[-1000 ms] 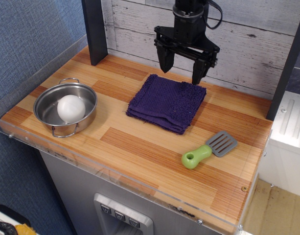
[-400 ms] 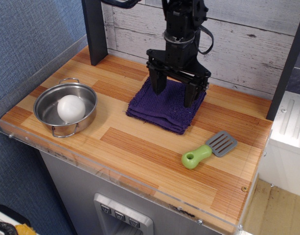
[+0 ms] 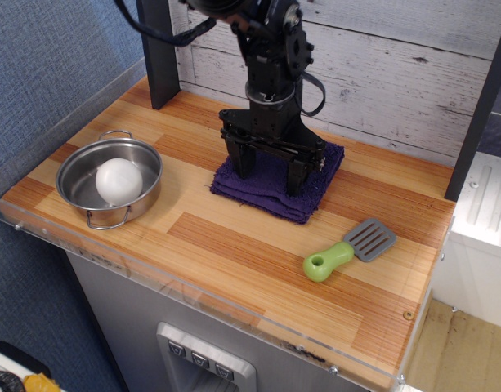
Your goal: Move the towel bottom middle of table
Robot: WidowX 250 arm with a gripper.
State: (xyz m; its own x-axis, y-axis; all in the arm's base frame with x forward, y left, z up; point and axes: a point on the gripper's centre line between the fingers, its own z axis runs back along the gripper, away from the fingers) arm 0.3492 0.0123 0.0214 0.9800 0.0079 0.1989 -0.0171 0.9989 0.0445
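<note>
The dark purple folded towel (image 3: 303,196) lies on the wood-plank table (image 3: 234,245) at the back middle, towards the right. My black gripper (image 3: 269,174) is open and has come down over the towel. Its two fingertips (image 3: 241,167) rest on or just above the cloth, spread wide across its middle. Most of the towel's back part is hidden by the gripper. Whether the fingertips press into the cloth cannot be told.
A steel pot (image 3: 109,181) with a white ball (image 3: 119,180) in it stands at the left. A green-handled spatula (image 3: 348,249) lies at the front right. A dark post (image 3: 158,53) stands at the back left. A clear acrylic rim (image 3: 193,298) runs along the table's front edge.
The gripper has come down and moved forward and left, from above the towel's back edge to over its middle. It stays open. The towel has not moved.
</note>
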